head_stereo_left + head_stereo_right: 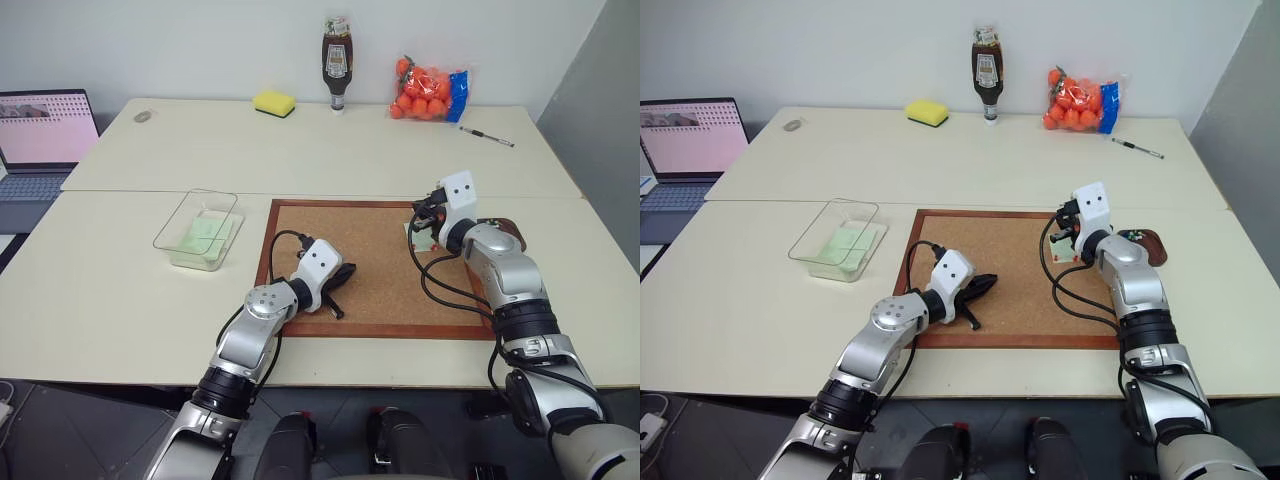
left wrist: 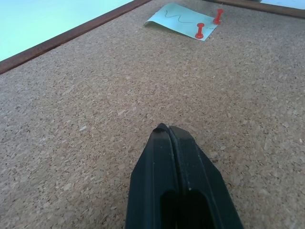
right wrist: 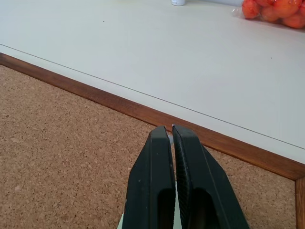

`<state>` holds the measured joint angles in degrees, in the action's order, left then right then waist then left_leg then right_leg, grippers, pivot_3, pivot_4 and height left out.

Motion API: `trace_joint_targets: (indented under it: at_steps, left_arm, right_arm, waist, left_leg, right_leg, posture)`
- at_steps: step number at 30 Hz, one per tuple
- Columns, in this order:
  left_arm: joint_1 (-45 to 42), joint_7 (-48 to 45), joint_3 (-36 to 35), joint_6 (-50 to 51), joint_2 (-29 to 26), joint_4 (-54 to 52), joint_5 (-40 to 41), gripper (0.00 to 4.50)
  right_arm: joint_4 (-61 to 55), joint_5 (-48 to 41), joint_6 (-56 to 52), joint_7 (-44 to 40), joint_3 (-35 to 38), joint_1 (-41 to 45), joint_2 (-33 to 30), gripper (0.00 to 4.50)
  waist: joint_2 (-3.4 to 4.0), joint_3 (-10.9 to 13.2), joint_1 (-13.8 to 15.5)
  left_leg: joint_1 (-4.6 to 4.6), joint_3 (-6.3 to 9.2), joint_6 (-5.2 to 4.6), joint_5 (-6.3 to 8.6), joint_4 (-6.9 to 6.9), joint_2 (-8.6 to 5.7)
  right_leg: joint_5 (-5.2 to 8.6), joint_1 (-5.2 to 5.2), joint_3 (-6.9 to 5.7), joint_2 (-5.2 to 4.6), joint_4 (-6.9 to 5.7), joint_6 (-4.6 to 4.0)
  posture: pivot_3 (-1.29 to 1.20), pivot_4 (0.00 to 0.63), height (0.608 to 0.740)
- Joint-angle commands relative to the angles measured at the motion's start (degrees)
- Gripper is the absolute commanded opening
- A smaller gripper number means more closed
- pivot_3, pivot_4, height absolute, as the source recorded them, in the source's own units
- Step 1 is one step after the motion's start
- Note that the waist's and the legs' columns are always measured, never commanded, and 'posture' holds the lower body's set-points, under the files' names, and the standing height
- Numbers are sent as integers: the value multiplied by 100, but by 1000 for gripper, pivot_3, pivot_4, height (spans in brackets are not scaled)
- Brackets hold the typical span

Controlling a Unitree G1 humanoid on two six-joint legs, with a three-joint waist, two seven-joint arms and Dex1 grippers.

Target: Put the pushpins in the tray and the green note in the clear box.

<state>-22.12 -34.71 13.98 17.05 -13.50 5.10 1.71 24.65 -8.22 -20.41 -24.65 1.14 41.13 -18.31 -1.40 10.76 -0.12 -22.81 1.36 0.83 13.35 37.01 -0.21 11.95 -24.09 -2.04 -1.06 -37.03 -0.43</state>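
**Pin removal at the note: grip check and parts count**

**Gripper state.** The right gripper hangs over the board's far right corner, fingers pressed together. A small pale pin shows between them, so a catch looks likely. The left gripper is fully closed on nothing and rests low over the cork, near the board's left side.

**Procedure.**
1. The step in hand appears to be pulling a pin from the note.
2. Part the fingers before descending. Close on the red head, not the shaft.
3. Pull straight out from the cork. A sideways pull may tear or drag the paper.
4. Carry the pin to the tray, which sits just beside the board's right edge, partly hidden by the right arm.
5. Lift the note only after both pins are out.

**Count.**
- Pins: three, two standing in the note and one in the right gripper.
- Note: one, on the board.
- Tray: one; contents not legible.
- Box: one, left of the board, with pale green sheets inside.
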Motion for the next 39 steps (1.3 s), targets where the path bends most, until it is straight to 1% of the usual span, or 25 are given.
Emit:
trace_joint_targets:
  at_steps: [1,3,7,11,14,20,29,31,33,34,37,39]
  left_arm:
    - [3,-15,101,16,42,26,-32,0]
    - [13,-11,94,13,40,22,-25,0]
    - [26,-6,100,3,50,19,-18,0]
    - [8,-36,113,-27,49,53,-14,0]
    - [-63,-62,135,-54,70,108,-16,0]
    - [-163,-99,128,-95,72,187,-24,0]
    - [-51,-106,104,-51,13,51,-46,0]
    - [-34,-96,102,-35,4,23,-51,0]
    - [-35,-92,100,-33,-1,23,-54,0]
    - [-35,-90,100,-32,-2,22,-55,0]
    - [-40,-89,104,-24,0,22,-59,0]
    - [-53,-94,103,-30,-1,43,-60,0]
  right_arm:
    - [-569,-103,-10,26,236,-86,-138,48]
    - [-938,-169,-177,97,426,-282,-283,48]
    - [-1761,-238,-509,353,964,-942,-627,48]
    - [-2051,-229,-759,661,1393,-1391,-867,48]
    - [-1758,-149,-712,788,1523,-1464,-1021,48]
    - [-890,15,-484,728,1318,-1129,-1207,48]
    - [-176,116,-201,701,1179,-825,-1202,48]
    - [-91,105,-171,751,1184,-790,-1186,521]
    - [-27,102,-134,791,1184,-760,-1175,724]
    - [-5,100,-116,800,1184,-750,-1173,1073]
    - [1,94,-101,808,1171,-748,-1171,1787]
    - [-7,96,-96,809,1165,-760,-1173,2142]
  waist:
    - [0,0,1]
    - [0,0,23]
    - [1,-1,49]
    - [7,-4,51]
    - [9,-5,12]
    - [10,-6,-1]
    - [10,-6,0]
    - [10,-6,-1]
    - [10,-6,-5]
    - [10,-6,-5]
    - [10,-6,-5]
    - [10,-6,-4]
  left_leg:
    - [0,0,0,0,0,0]
    - [-1,1,0,0,0,-1]
    - [-4,2,0,0,-1,-4]
    - [-5,0,0,0,-1,-3]
    - [2,-2,0,0,2,-2]
    - [8,-3,-3,-2,1,-2]
    - [0,-6,-4,-2,-1,-6]
    - [1,-6,-4,-2,-1,-5]
    - [1,-6,-4,-2,-1,-5]
    - [2,-6,-4,-2,0,-4]
    - [2,-6,-4,-2,-1,-4]
    - [1,-5,-4,-2,-1,-4]
  right_leg:
    - [0,0,0,0,0,0]
    - [0,0,-1,0,0,0]
    - [0,1,-2,-3,4,0]
    - [2,1,0,-3,6,2]
    - [1,2,3,-3,0,2]
    - [-1,4,2,4,-4,4]
    - [-1,3,4,1,7,6]
    - [-1,2,4,1,5,6]
    - [-1,2,5,2,4,6]
    - [-1,2,5,2,3,6]
    - [-1,2,5,2,3,6]
    - [-1,2,4,2,4,6]
  posture:
    - [0,150,740]
    - [0,150,740]
    - [0,150,740]
    - [0,150,740]
    - [0,150,740]
    - [0,150,740]
    - [0,150,740]
    - [0,150,740]
    - [0,150,740]
    - [0,150,740]
    - [0,150,740]
    - [0,150,740]
